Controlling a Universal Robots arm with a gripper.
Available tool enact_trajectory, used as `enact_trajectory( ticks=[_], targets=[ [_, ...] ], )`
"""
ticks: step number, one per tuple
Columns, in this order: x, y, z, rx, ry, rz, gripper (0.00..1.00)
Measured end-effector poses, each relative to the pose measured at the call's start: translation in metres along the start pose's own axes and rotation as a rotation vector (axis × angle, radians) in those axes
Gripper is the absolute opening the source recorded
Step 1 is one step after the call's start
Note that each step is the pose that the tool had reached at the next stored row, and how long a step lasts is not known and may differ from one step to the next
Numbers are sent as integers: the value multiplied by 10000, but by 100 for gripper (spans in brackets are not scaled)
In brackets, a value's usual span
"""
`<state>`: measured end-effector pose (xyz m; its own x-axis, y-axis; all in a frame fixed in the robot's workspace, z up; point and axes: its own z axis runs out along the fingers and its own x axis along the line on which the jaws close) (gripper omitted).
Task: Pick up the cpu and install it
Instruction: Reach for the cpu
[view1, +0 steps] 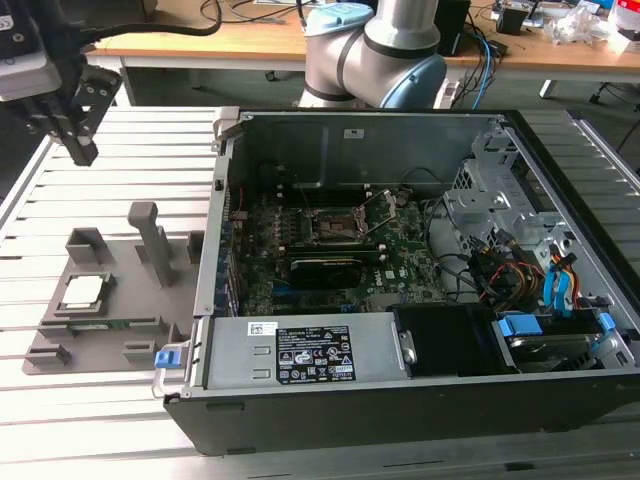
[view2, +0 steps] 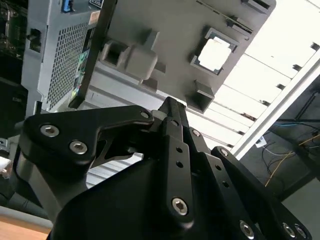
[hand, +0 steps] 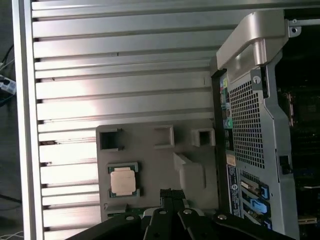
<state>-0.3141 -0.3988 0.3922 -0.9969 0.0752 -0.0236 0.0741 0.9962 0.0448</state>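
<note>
Claw (view1: 84, 152) closed and empty, upper part cut off in exterior view, cpu (view1: 82, 291) lying in grey tray (view1: 140, 302)

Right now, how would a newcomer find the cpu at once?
Find the open computer case; on the exterior view's left of it lies a grey tray. The cpu sits in a square pocket of that tray. It is the only flat silvery square among upright grey blocks.

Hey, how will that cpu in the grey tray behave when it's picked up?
The cpu looks thin, flat and stiff, so it is probably light and unbending. Its smooth metal top may be slippery. It lies in a fitted pocket of the tray, so it likely won't slide or tip.
</note>
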Motion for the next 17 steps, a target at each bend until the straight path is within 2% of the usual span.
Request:
enact_trajectory(
  ticks=[4,12,14,15,17],
  targets=[
    [216,-16,1,-1,-1,0,11],
    [501,-38,2,0,0,1,11],
    [613,-57,1,1,1,0,11],
    [640,-68,2,0,0,0,11],
    [644,-69,2,-1,-1,-1,11]
  ],
)
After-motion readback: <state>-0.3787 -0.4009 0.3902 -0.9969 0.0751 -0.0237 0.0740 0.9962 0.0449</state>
